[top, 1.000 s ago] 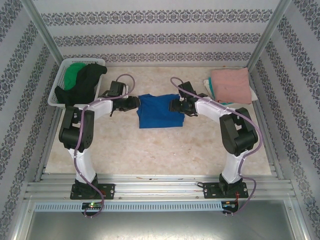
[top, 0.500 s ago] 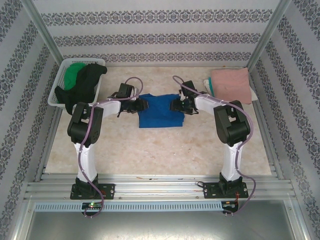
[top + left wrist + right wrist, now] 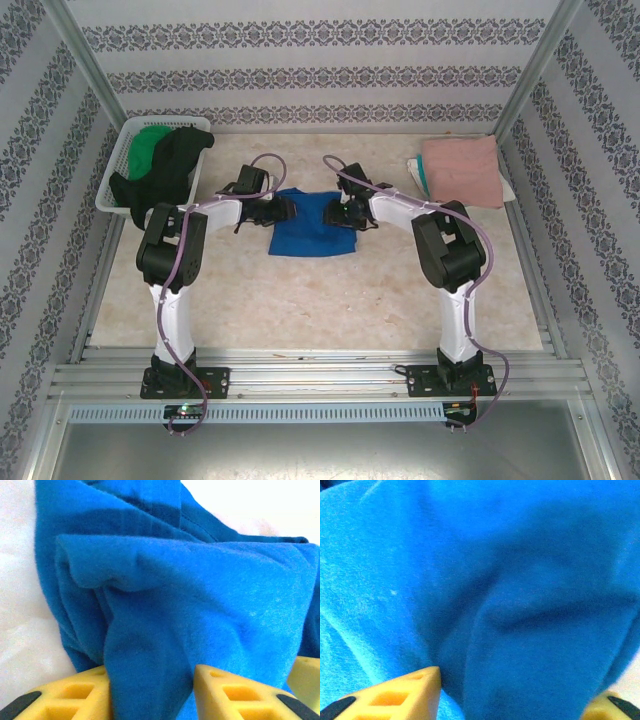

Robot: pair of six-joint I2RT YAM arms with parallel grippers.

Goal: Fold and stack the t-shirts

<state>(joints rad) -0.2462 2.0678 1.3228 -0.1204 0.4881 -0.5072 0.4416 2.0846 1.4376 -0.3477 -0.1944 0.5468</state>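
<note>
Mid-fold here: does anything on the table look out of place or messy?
Yes. The black t-shirt spills over the rim of the white basket, at far left, instead of lying inside. The blue t-shirt at centre is bunched and not square. Under the pink t-shirt, far right, lighter cloth edges poke out sideways.

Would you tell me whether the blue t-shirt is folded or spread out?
Folded: the blue t-shirt is a compact rectangle, with doubled layers visible at its edge.

Both arms reach forward, elbows raised and forearms angled inward, with the left claw (image 3: pixel 283 211) part open on the shirt (image 3: pixel 308 232) at its left edge and the right claw (image 3: pixel 335 213) facing it, cloth bunched between its spread fingers.
</note>
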